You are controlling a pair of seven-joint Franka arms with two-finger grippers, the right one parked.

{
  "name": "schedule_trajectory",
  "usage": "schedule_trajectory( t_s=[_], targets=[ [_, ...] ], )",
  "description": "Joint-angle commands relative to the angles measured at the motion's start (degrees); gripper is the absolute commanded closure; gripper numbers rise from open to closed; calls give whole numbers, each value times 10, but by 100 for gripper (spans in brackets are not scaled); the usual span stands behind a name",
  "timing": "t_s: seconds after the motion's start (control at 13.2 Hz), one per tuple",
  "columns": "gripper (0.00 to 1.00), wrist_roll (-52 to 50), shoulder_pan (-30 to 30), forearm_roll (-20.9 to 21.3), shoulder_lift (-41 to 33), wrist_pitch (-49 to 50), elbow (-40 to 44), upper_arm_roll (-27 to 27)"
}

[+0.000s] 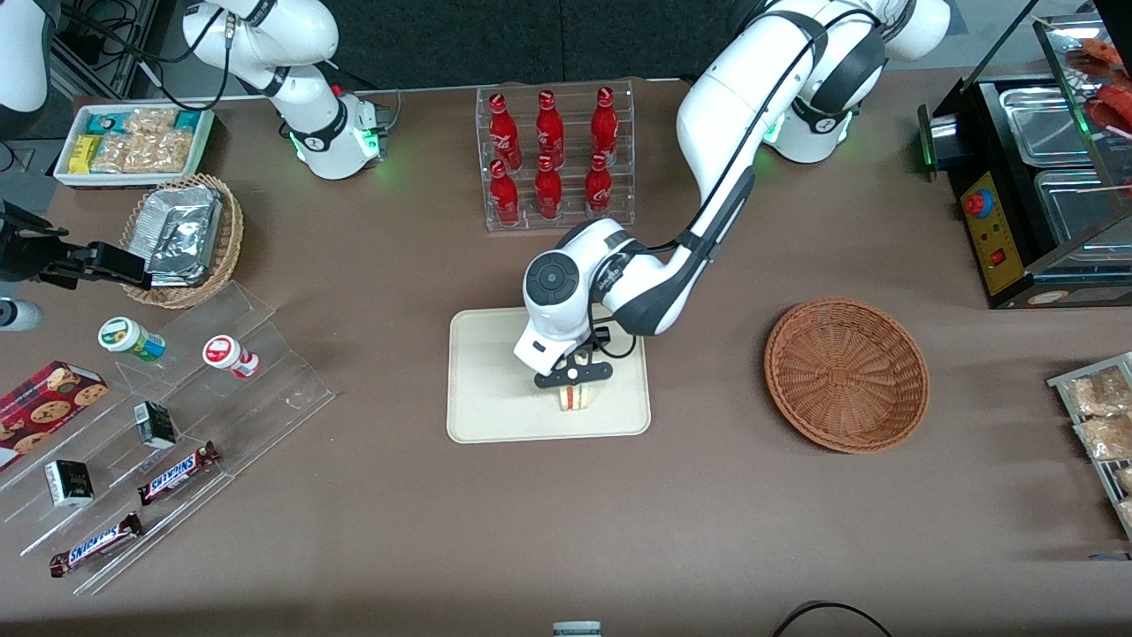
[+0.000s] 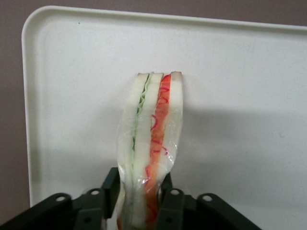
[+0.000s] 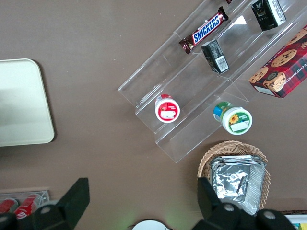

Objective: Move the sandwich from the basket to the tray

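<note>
A: Sitting on the tray (image 1: pixel 495 398) already, the sandwich (image 1: pixel 576 397) w/ the tool (image 1: pixel 573 379) pinched on its end; basket (image 1: pixel 846 372) empty

B: So just let go & lift off. Surroundings?

A: Brown desk (image 1: pixel 566 531), bottle rack (image 1: pixel 555 159) farther from cam, snack racks twd parked arm's end

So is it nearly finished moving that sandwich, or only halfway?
Nearly finished, it seems. The reddish-brown basket holds nothing now, so the pick-up and carry look done. The sandwich is over the cream tray, standing on edge, with the pincer closed on it; whether it touches the tray cannot be told. What seems left is to open the pincer and lift the arm away.
</note>
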State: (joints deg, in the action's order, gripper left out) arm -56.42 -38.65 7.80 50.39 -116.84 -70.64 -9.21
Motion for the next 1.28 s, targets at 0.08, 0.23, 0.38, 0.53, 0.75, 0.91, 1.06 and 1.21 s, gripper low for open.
schedule_trajectory(
  t_s=[0.08,0.23,0.38,0.53,0.75,0.91,1.06,1.21],
  targets=[
    [1,-13,26,6,-53,89,19,6],
    [1,-15,51,6,-116,148,16,6],
    [1,-2,99,6,-180,220,11,6],
    [1,6,147,5,-239,269,-5,4],
    [1,94,199,0,-332,289,-82,5],
    [1,149,235,-2,-391,289,-135,5],
    [1,221,276,-23,-449,287,-192,5],
    [1,307,324,-46,-501,284,-237,5]
  ],
)
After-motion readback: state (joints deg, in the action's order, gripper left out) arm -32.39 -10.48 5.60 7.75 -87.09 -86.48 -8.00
